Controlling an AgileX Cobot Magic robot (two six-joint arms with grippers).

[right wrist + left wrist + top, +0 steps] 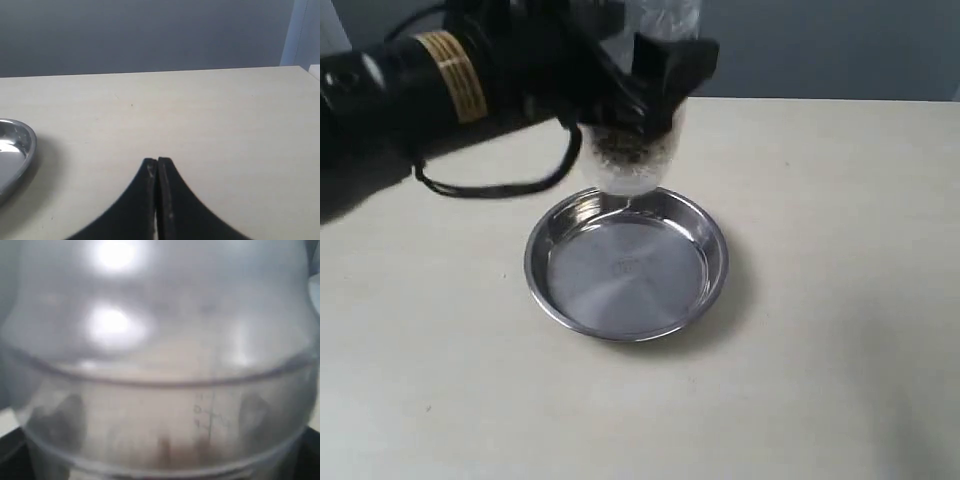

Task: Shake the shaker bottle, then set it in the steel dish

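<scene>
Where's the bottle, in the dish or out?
Out. The left gripper holds the bottle above the dish's far rim; its floor is bare.

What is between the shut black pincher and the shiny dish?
Nothing but bare table lies between the right gripper and the steel dish, as the right wrist view shows.

My left arm (pixel 420 90) was a thick, glossy black cylinder with a gold band (pixel 455 75) round it, its dark markings too blurred to read. A thin black cable (pixel 510 185) looped beneath it. My left hand (pixel 640 90) was blocky and black. My right hand (pixel 157 165) had two black fingers (pixel 172 200), curved and tapering to narrow tips, with pale scuffs along their inner edges.
</scene>
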